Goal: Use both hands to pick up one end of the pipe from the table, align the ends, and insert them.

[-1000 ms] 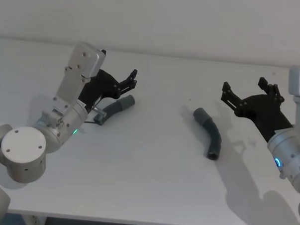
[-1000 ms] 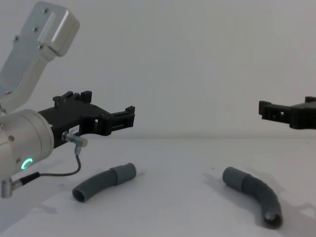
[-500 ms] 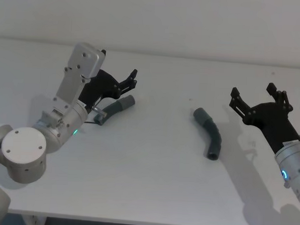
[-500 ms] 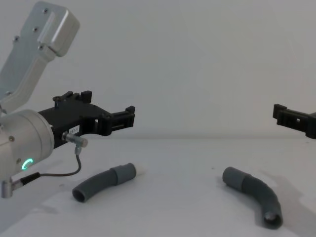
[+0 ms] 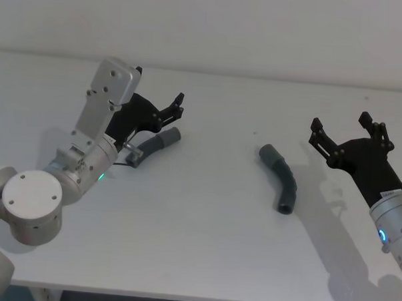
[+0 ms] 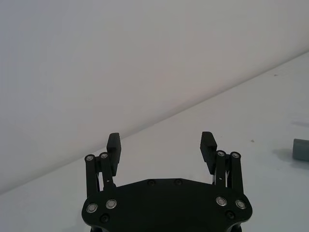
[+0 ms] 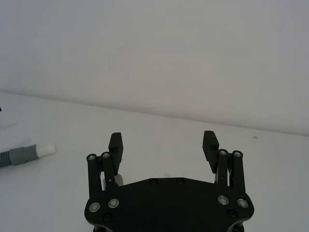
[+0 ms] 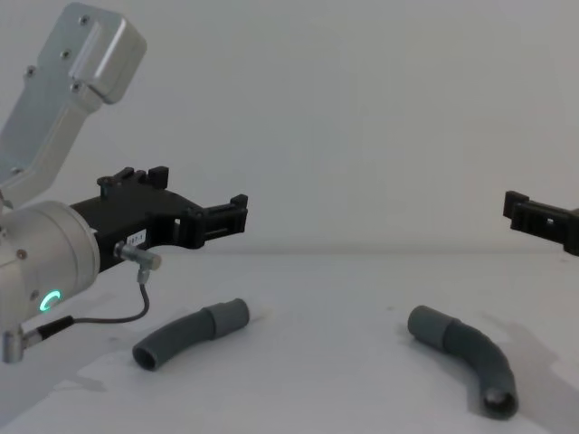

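- You see the left black long-jawed gripper [image 5: 179, 105] hanging in the air above the left curved dark grey ribbed pipe piece [image 5: 156, 144], not touching it.
- Its jaws are spread wide and hold nothing; the left wrist view shows the two fingertips well apart.
- The left pipe piece lies flat on the plain white table [image 5: 196, 250], on the robot's left side. Its smooth collar points toward the middle of the table.
- In the right wrist view, a small white stub [image 7: 46, 149] sticks out of this collar.
- The right curved dark grey ribbed pipe piece [image 5: 283, 181] lies flat, right of the table's middle, well apart from the left one. Its smooth grey collar [image 5: 268, 153] is at the far end and points toward the left piece.
- You find the right black long-jawed gripper [image 5: 340, 123] to the right of this piece, raised over the table and apart from it.
- Its jaws are also spread wide, with nothing between them.
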`<action>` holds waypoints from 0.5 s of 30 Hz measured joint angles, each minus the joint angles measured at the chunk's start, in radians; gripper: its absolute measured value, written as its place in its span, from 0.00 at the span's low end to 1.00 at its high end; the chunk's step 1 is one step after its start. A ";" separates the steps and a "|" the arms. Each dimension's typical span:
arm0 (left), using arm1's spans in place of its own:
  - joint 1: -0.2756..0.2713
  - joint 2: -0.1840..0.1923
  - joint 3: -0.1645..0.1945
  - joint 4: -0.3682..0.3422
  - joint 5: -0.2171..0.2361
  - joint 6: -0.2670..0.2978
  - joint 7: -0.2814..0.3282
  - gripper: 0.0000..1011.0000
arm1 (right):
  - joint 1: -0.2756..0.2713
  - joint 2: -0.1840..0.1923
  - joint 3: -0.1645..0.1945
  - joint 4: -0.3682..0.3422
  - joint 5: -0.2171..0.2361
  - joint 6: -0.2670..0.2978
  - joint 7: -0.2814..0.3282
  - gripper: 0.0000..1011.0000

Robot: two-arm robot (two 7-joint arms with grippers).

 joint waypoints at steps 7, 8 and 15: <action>0.000 0.000 0.000 0.000 0.000 0.000 0.000 0.99 | 0.000 0.000 0.000 0.000 0.000 0.000 0.000 0.99; 0.000 0.000 0.000 0.000 0.000 0.000 0.000 0.99 | 0.000 0.000 0.000 0.000 0.000 0.000 0.000 0.99; 0.000 0.000 0.000 -0.003 0.000 0.016 -0.002 0.99 | 0.004 0.005 0.000 0.000 0.002 0.009 0.013 0.99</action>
